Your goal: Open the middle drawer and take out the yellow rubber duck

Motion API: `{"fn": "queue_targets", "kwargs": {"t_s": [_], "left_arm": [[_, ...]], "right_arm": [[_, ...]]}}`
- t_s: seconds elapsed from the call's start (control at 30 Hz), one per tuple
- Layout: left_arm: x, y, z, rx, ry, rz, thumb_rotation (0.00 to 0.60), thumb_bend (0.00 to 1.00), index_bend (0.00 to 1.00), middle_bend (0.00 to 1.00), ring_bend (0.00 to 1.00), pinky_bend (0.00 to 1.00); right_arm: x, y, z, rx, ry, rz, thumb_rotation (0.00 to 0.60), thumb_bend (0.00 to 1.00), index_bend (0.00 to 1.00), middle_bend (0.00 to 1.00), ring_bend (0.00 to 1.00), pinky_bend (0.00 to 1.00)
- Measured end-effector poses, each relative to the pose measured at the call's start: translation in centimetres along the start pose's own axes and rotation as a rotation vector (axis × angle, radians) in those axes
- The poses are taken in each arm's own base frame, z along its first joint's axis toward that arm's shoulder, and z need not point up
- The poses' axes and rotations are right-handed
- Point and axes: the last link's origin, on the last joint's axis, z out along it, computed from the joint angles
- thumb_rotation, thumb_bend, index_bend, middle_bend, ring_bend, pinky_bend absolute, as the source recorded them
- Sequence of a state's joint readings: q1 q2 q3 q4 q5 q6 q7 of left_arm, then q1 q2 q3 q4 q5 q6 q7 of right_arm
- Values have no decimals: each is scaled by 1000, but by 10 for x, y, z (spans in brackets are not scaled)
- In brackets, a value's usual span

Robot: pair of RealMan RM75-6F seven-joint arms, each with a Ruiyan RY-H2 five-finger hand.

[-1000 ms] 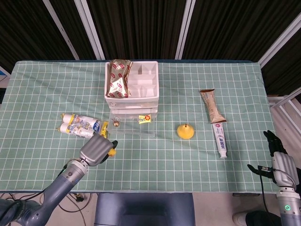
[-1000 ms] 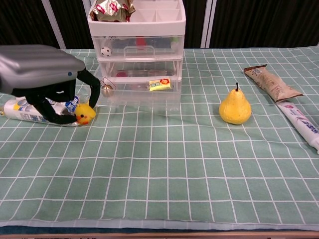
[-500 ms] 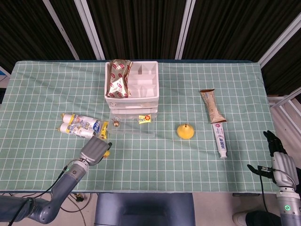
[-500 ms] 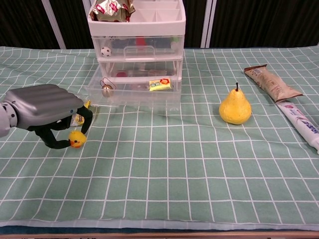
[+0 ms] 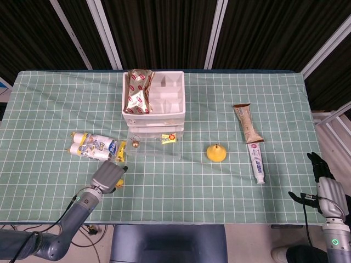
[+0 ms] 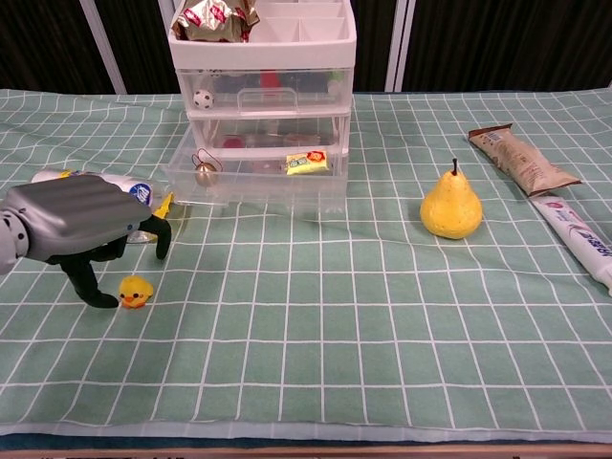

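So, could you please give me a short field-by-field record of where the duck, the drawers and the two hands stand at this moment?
duck: yellow rubber duck lies on the table cloth, out of the drawer
left hand: left hand above and beside the duck, fingers apart, holding nothing
middle drawer: middle drawer pulled out
drawer unit: drawer unit behind it
right hand: right hand off the table's right edge, idle

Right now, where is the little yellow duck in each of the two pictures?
Head view: the yellow rubber duck peeks out at lower left, mostly hidden beside the left hand.
Chest view: it sits on the cloth at lower left, just under that hand.
Shared landmark: the pulled-out middle drawer, beyond the duck.
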State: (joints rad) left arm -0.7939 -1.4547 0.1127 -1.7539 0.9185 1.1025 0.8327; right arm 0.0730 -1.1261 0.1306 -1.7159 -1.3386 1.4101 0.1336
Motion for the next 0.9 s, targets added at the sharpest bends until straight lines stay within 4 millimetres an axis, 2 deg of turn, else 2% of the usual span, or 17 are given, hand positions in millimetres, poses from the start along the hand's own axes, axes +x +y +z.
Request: {"fn": "queue_targets", "kwargs": {"t_s": [0.07, 0.13, 0.17, 0.23, 0.27, 0.33, 0.43, 0.5, 0.6, 0.9], "left_arm": [[3, -2, -3, 7, 14, -11, 600, 102, 259, 973, 987, 1000], [7, -5, -6, 22, 39, -28, 600, 100, 212, 876, 916, 976], [10, -7, -9, 32, 57, -40, 600, 100, 171, 780, 843, 932], [14, -12, -15, 47, 94, -61, 600, 98, 95, 526, 656, 778], [16, -14, -18, 55, 115, -71, 600, 96, 73, 436, 582, 713], [21, -21, -26, 79, 178, -89, 600, 93, 18, 204, 353, 500], [27, -36, -43, 123, 291, -92, 600, 67, 0, 24, 113, 266], [26, -51, -59, 164, 366, -92, 600, 24, 0, 0, 27, 139], [18, -76, -87, 240, 419, -115, 600, 0, 0, 0, 0, 17], [-10, -125, -151, 422, 447, -217, 600, 0, 0, 0, 0, 0]], "right_arm": [[0, 0, 0, 0, -1, -2, 600, 66, 0, 0, 0, 219], [0, 0, 0, 1, -2, -3, 600, 65, 0, 0, 0, 219], [0, 0, 0, 1, -2, -4, 600, 66, 0, 0, 0, 219], [0, 0, 0, 1, -3, -6, 600, 66, 0, 0, 0, 219], [-1, 0, 0, 1, -3, -8, 600, 66, 0, 0, 0, 219], [0, 1, 0, 5, -1, -19, 600, 66, 0, 0, 0, 219], [-1, 0, 0, 23, 5, -59, 600, 66, 0, 0, 0, 219], [-2, 0, 0, 37, 8, -92, 600, 66, 0, 0, 0, 219], [-3, 0, 0, 49, 13, -130, 600, 66, 0, 0, 0, 219], [-6, -1, 1, 70, 23, -176, 600, 66, 0, 0, 0, 219]]}}
